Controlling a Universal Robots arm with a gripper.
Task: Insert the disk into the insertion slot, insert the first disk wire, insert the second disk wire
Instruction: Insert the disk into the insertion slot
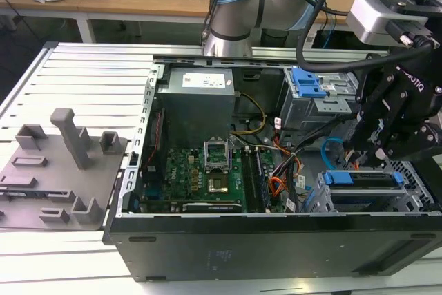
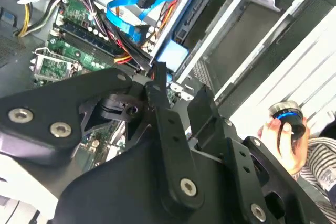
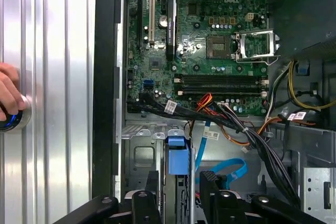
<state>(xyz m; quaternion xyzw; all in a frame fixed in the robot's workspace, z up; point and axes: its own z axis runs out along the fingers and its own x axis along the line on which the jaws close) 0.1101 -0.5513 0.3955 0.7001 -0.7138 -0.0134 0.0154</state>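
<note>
The gripper (image 3: pixel 179 178) hovers with its jaws apart on either side of the disk (image 3: pixel 177 153), not clamping it. The disk sits in the insertion slot (image 3: pixel 137 153). The second disk wire (image 3: pixel 231 170) loops just beyond the slot, and the motherboard (image 3: pixel 199 51) lies farther off.

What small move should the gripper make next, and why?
Probably lift clear of the disk: it already sits in the insertion slot, the gripper open astride its blue end, while the second disk wire loops alongside.
</note>
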